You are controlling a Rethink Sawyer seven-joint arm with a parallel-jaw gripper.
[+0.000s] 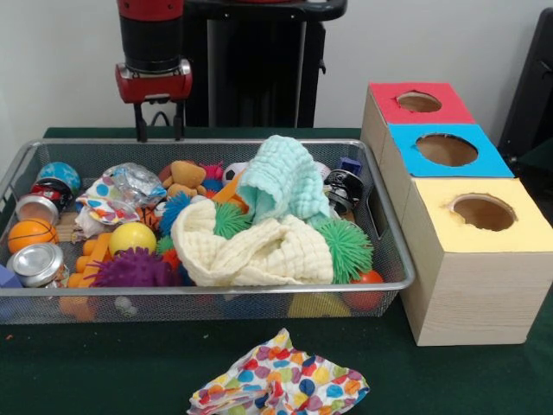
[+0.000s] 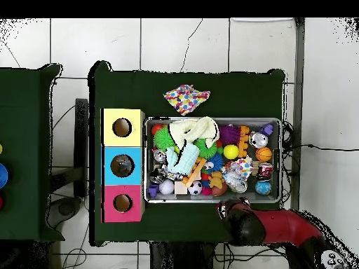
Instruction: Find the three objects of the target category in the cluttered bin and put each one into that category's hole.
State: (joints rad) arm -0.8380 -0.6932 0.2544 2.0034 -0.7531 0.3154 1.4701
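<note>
My gripper (image 1: 158,130) hangs open and empty over the far left rim of the wire bin (image 1: 207,286); from above, the gripper (image 2: 233,209) sits at the bin's lower edge. A cream cloth (image 1: 251,248) and a mint cloth (image 1: 282,180) lie heaped in the bin's middle. Around them are green spiky balls (image 1: 347,248), a purple spiky ball (image 1: 134,269), a yellow ball (image 1: 131,237), a basketball (image 1: 31,233), cans (image 1: 37,263) and a teddy bear (image 1: 183,176). Much of the bin's floor is hidden under the cloths.
Three boxes stand right of the bin, with a red hole (image 1: 419,102), a blue hole (image 1: 446,150) and a yellow hole (image 1: 483,212). A polka-dot cloth (image 1: 278,381) lies on the green table in front of the bin. A second table (image 2: 21,154) shows at the overhead's left.
</note>
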